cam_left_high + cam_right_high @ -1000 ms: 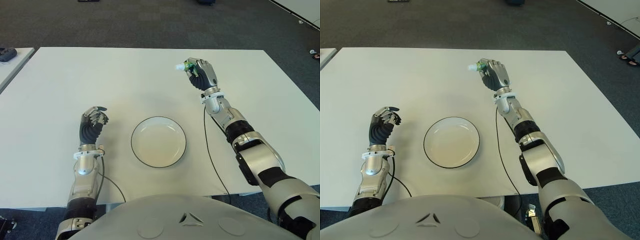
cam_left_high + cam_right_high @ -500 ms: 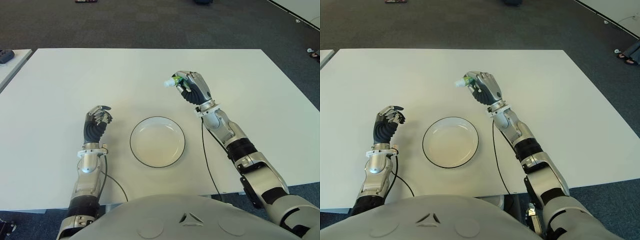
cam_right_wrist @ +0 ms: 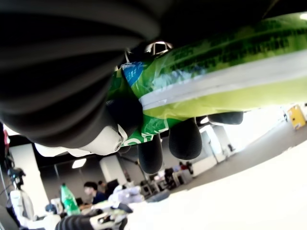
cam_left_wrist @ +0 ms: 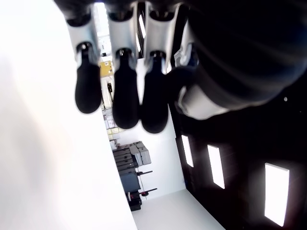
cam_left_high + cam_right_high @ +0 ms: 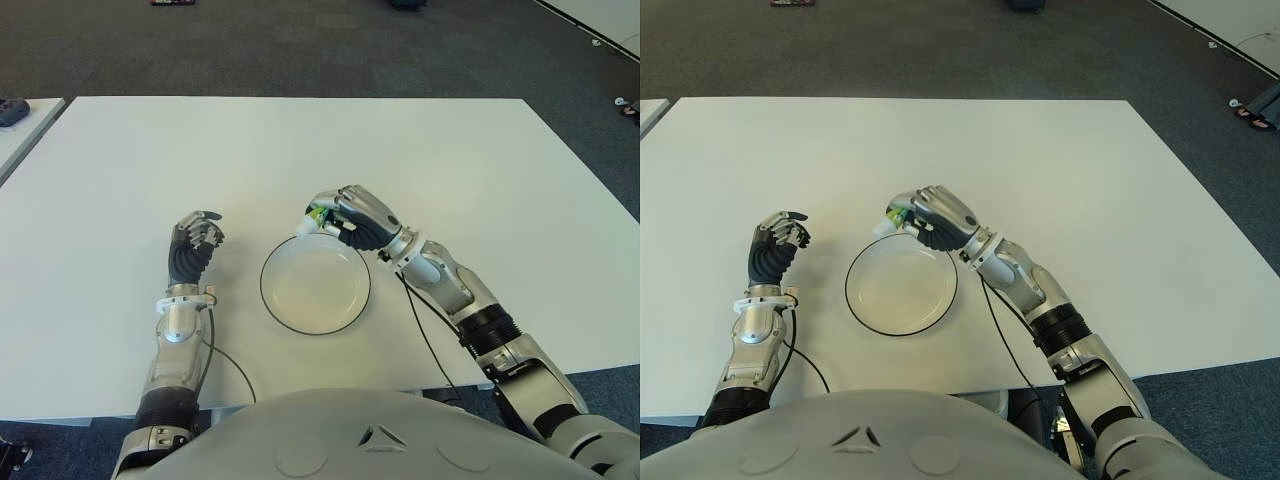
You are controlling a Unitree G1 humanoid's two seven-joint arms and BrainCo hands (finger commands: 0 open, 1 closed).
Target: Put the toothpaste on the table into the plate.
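My right hand (image 5: 352, 214) is shut on a green and white toothpaste tube (image 5: 317, 217), whose white cap end sticks out to the left. The hand hovers over the far right rim of the white plate with a dark rim (image 5: 280, 305), which sits on the white table (image 5: 300, 150) in front of me. The right wrist view shows the green tube (image 3: 216, 86) pressed under the curled fingers. My left hand (image 5: 194, 243) shows left of the plate with its fingers curled and nothing in them.
A thin black cable (image 5: 420, 335) trails from my right forearm to the table's near edge. Another cable (image 5: 225, 362) runs by my left arm. A second white table (image 5: 20, 125) with a dark object stands at the far left. Dark carpet lies beyond.
My right hand has carried the toothpaste down and toward me, from mid-table above the plate to just over the plate's far right rim. The left hand has stayed put.
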